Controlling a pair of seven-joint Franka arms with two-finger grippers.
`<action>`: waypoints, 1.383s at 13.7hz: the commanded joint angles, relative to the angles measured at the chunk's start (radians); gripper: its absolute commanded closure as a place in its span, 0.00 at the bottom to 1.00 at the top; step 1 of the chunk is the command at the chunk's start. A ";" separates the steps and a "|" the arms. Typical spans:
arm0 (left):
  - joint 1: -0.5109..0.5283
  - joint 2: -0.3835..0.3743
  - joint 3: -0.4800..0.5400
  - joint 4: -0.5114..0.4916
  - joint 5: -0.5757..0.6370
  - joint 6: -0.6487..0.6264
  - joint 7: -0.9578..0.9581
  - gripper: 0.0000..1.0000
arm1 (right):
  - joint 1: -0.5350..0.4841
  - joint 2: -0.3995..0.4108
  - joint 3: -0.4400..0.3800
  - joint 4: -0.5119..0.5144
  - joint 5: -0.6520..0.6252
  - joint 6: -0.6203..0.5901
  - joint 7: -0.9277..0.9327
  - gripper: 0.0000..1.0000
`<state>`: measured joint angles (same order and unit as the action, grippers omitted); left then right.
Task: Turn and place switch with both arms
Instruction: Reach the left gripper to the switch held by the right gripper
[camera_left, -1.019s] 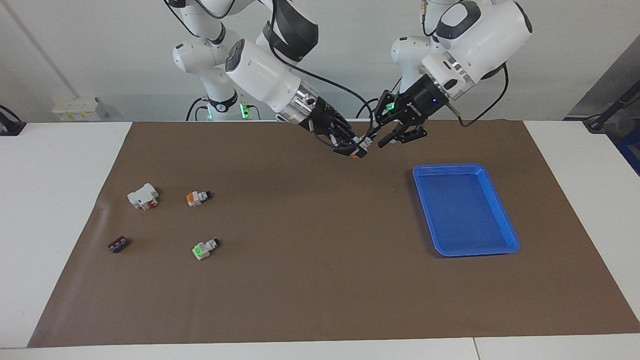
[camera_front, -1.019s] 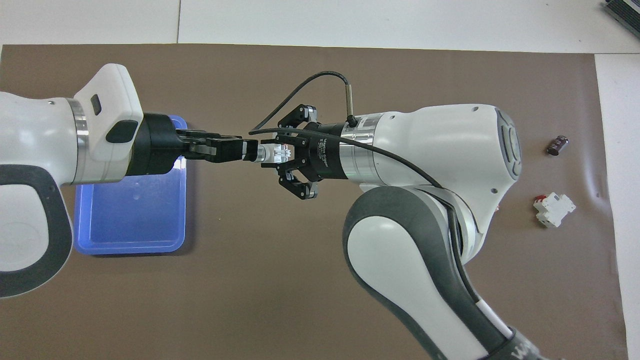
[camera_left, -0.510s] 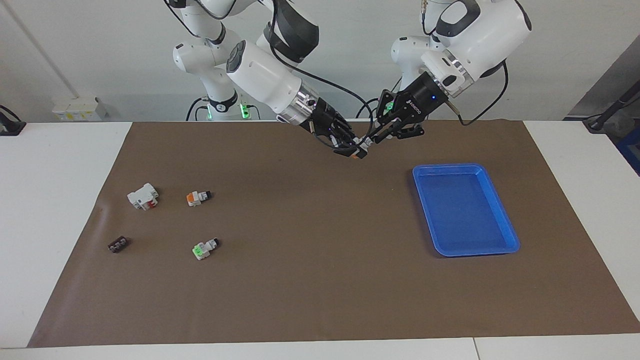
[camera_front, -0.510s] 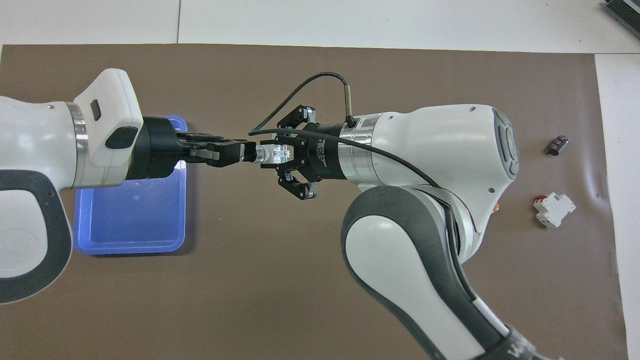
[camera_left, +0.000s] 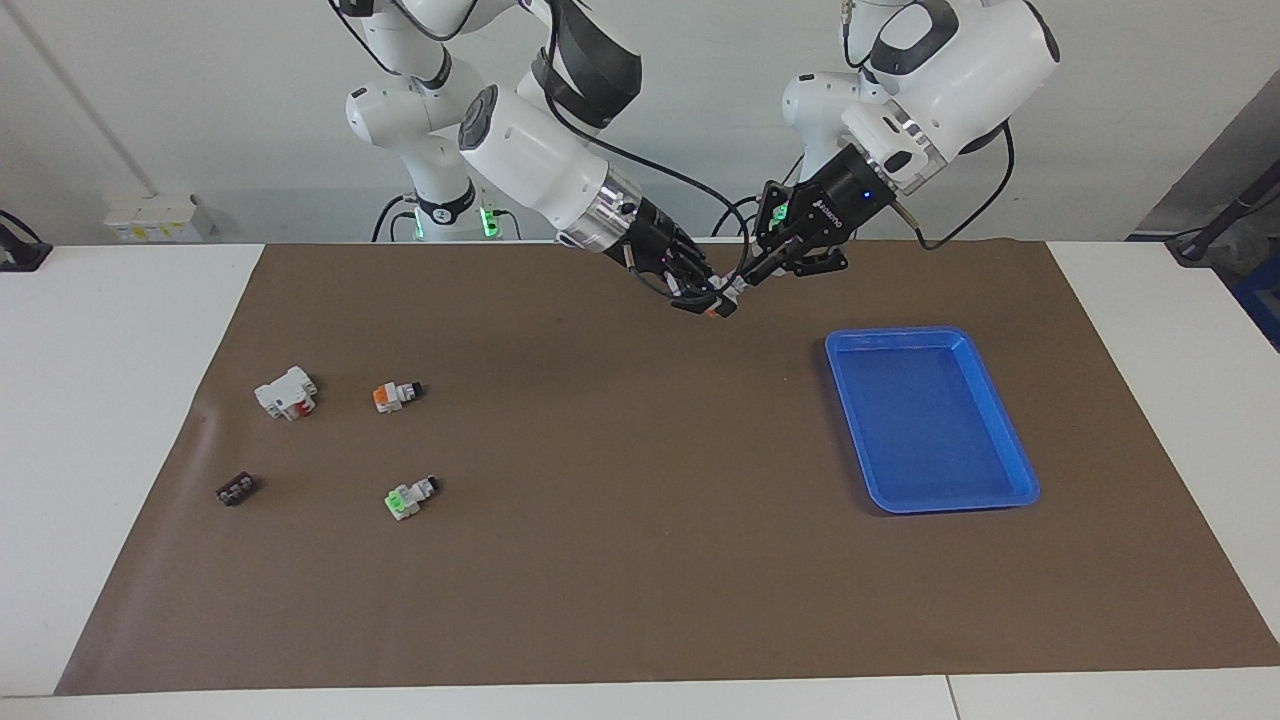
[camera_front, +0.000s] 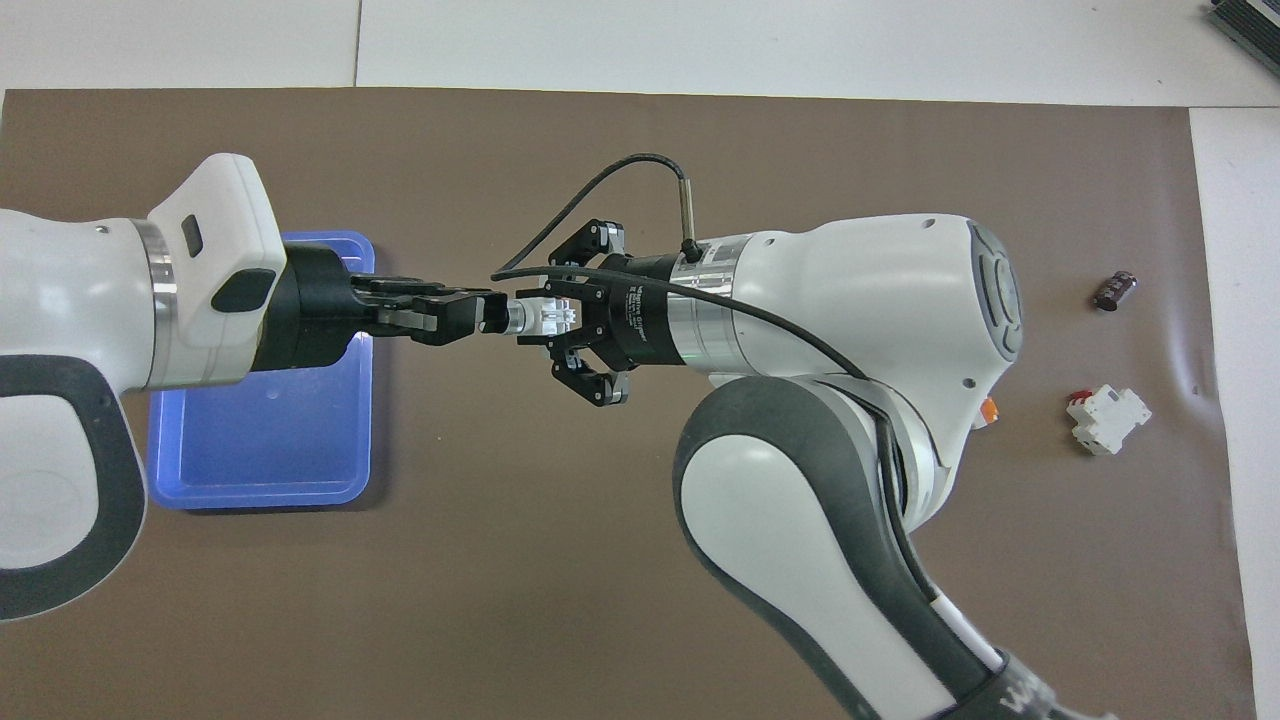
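A small white switch (camera_left: 722, 301) with an orange face hangs in the air between the two grippers, over the middle of the brown mat. My right gripper (camera_left: 712, 299) is shut on its body, which shows white between the fingers from above as the switch (camera_front: 537, 315). My left gripper (camera_left: 741, 286) meets it end-on and is shut on the switch's other end. In the overhead view the left gripper (camera_front: 482, 316) and the right gripper (camera_front: 552, 318) point straight at each other.
A blue tray (camera_left: 930, 420) (camera_front: 260, 450) lies toward the left arm's end. Toward the right arm's end lie an orange-faced switch (camera_left: 395, 394), a green-faced switch (camera_left: 408, 497), a white block with red marks (camera_left: 287, 392) (camera_front: 1108, 418) and a flat black piece (camera_left: 235, 488) (camera_front: 1115, 290).
My left gripper has moved in onto the free end of the switch and shut on it. The right gripper has kept its grip and shifted slightly.
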<state>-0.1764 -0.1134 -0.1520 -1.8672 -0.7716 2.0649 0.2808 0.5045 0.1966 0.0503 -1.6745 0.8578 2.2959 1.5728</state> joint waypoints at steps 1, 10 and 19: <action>-0.008 -0.051 0.008 -0.084 -0.002 -0.002 0.038 1.00 | -0.011 0.001 -0.001 0.022 0.021 0.016 0.006 1.00; -0.006 -0.054 0.008 -0.086 -0.003 -0.012 -0.281 1.00 | -0.012 0.001 -0.001 0.022 0.021 0.016 0.007 1.00; -0.006 -0.054 0.008 -0.084 -0.005 -0.023 -0.837 1.00 | -0.014 0.001 -0.001 0.022 0.023 0.016 0.007 1.00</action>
<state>-0.1745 -0.1216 -0.1438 -1.8882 -0.7718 2.0668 -0.4468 0.5042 0.1962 0.0521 -1.6763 0.8578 2.2879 1.5728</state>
